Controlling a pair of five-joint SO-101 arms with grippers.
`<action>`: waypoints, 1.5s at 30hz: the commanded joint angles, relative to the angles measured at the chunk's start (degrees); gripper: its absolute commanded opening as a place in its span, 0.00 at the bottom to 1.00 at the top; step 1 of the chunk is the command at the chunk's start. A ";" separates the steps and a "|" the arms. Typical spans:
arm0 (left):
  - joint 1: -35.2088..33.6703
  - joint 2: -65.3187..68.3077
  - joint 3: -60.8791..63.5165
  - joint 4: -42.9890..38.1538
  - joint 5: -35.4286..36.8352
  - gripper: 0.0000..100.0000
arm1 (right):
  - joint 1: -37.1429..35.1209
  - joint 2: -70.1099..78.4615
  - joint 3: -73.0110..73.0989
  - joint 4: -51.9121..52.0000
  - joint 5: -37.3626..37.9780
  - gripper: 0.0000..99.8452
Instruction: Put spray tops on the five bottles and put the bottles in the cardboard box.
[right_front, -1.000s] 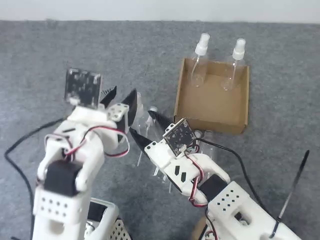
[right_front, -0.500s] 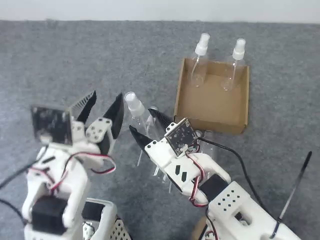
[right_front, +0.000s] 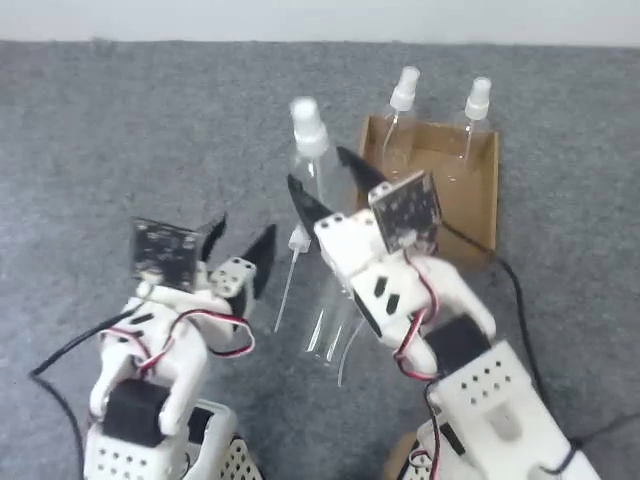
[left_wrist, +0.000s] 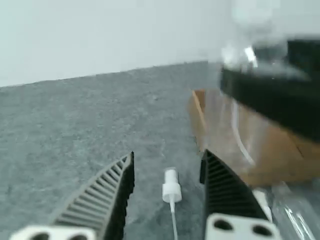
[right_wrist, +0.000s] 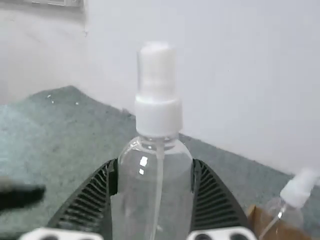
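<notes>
Right claw (right_wrist: 155, 176) was clamped on a bottle (right_front: 312, 165), long axis vertical, spray head up, held just left of the box (right_front: 425, 215) in the high view. Left claw (left_wrist: 168, 159) gaped wide, empty, over a loose top (left_wrist: 171, 189) lying flat with its tube pointing back at me. Two capped bottles (right_front: 400, 135) stood in the box. I couldn't count the clear bottles (right_front: 325, 335) lying under the right arm (right_front: 445, 345).

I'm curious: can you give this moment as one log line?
right gripper: holds capped bottle | left gripper: open near loose spray top | box: two bottles
</notes>
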 joint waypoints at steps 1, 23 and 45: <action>4.04 -0.88 1.80 -2.11 -1.76 0.26 | 0.57 9.54 -15.21 4.00 -2.29 0.01; -0.97 -0.53 9.63 -12.75 -1.93 0.31 | -5.49 13.76 -28.75 28.79 -4.40 0.01; -0.79 -0.88 10.95 -12.75 -1.93 0.31 | 21.67 14.02 -27.16 22.29 7.74 0.01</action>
